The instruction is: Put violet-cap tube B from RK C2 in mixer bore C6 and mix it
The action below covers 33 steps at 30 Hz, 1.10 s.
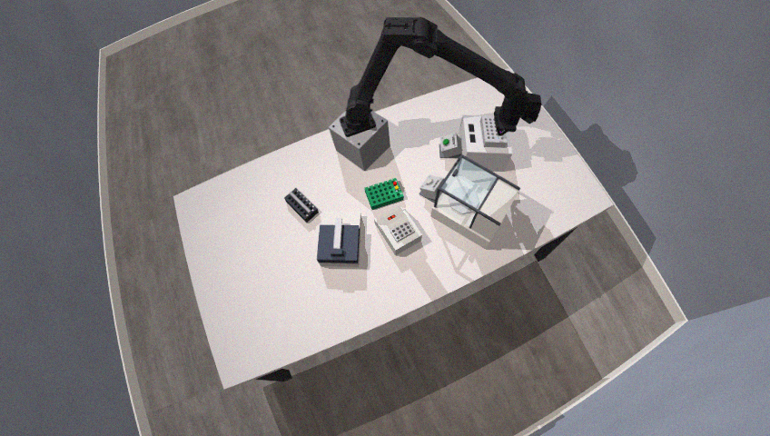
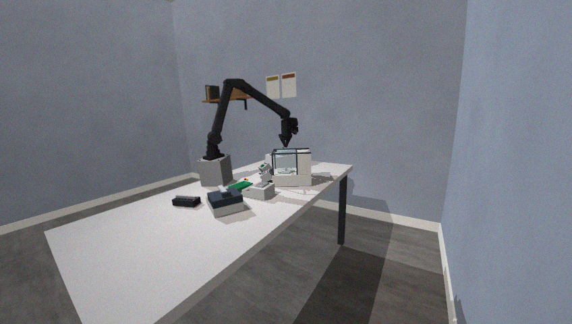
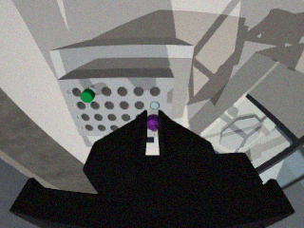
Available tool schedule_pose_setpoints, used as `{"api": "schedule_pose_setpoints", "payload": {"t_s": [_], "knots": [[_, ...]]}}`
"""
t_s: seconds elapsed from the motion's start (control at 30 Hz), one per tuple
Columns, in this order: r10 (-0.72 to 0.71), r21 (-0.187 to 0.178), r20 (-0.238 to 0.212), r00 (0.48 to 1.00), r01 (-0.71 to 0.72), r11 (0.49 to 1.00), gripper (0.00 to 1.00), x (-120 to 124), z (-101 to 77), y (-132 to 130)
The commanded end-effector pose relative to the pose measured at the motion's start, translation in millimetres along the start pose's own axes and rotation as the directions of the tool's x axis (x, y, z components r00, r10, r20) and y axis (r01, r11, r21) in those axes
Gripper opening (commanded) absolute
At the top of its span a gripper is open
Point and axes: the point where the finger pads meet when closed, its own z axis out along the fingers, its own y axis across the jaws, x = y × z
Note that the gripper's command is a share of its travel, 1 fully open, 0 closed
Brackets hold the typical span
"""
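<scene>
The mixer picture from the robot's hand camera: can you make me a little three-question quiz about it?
1. What colour is the cap of the tube between the gripper fingers?
2. True or false: a green-capped tube sits in the mixer.
3. Is the held tube (a) above the mixer's block, (b) in the green rack, or (c) on the floor?

Key: 1. Violet. 2. True. 3. (a).

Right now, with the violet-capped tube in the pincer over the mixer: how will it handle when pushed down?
The slim violet-capped tube looks rigid and light. The black pincer pinches it near the cap, so it may tilt if its tip catches a bore rim. The small grey box-shaped mixer stands loose, so an off-centre push could shove it.
</scene>
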Motion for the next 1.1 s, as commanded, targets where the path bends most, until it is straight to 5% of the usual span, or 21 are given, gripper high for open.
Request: {"api": "schedule_pose_setpoints", "payload": {"t_s": [0.0, 1.07], "knots": [[0.004, 0.000, 0.025, 1.000, -0.004, 1.000, 0.09, -10.8, -0.3, -10.5], [0.003, 0.000, 0.011, 1.000, -0.003, 1.000, 0.09, -6.0, 19.3, -13.0]]}}
